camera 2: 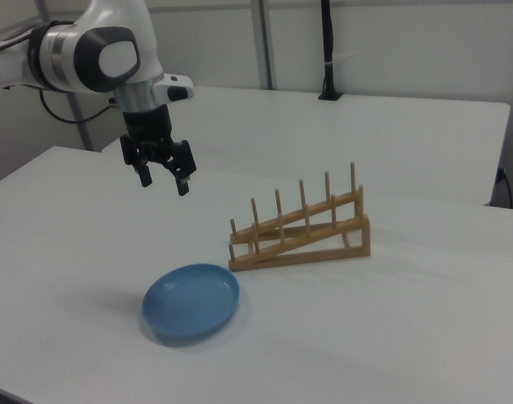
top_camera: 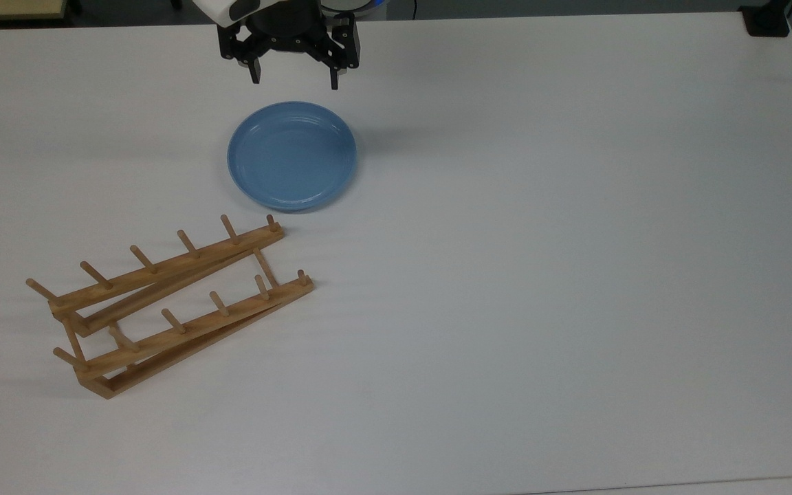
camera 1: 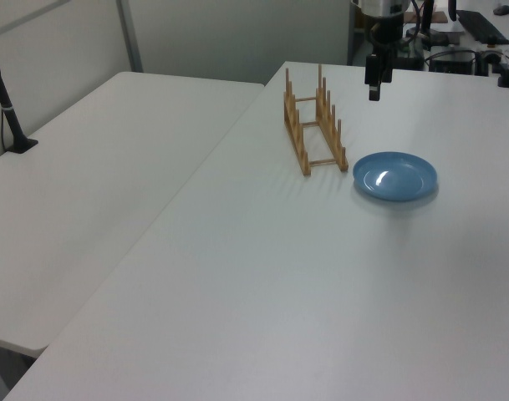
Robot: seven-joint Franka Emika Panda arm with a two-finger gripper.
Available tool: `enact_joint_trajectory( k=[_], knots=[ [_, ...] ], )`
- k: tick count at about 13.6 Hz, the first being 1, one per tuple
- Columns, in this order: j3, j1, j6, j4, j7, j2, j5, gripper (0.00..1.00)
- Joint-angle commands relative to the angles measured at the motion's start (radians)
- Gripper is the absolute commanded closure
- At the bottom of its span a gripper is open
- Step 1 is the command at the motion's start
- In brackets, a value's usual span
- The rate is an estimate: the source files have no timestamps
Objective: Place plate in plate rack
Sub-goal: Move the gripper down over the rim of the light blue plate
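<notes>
Two fingers of my tool [top_camera: 294,75] hang spread wide, holding nothing, at the top view's upper edge above the plate [top_camera: 292,155]. It lies flat on the white counter [top_camera: 540,275], apparently apart from the plate rack [top_camera: 172,302] at lower left.

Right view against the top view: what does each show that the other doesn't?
Right view alone: the arm's white and grey links above the gripper, a second table behind, and a black post standing on it.

Top view alone: the rack's two rails seen from above, and a black object at the table's far corner.

Both: the open gripper hanging empty above the table, the light-blue plate lying flat, and the wooden plate rack with nothing in it.
</notes>
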Motion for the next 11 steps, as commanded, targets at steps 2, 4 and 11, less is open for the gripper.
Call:
enact_joint_trajectory(
  k=[2, 4, 11],
  knots=[
    [0.007, -0.014, -0.032, -0.002, -0.012, -0.011, 0.002, 0.00],
    [0.007, -0.014, -0.032, -0.002, -0.012, -0.011, 0.002, 0.00],
    [-0.005, -0.020, -0.020, -0.002, -0.116, 0.006, 0.001, 0.00]
  ],
)
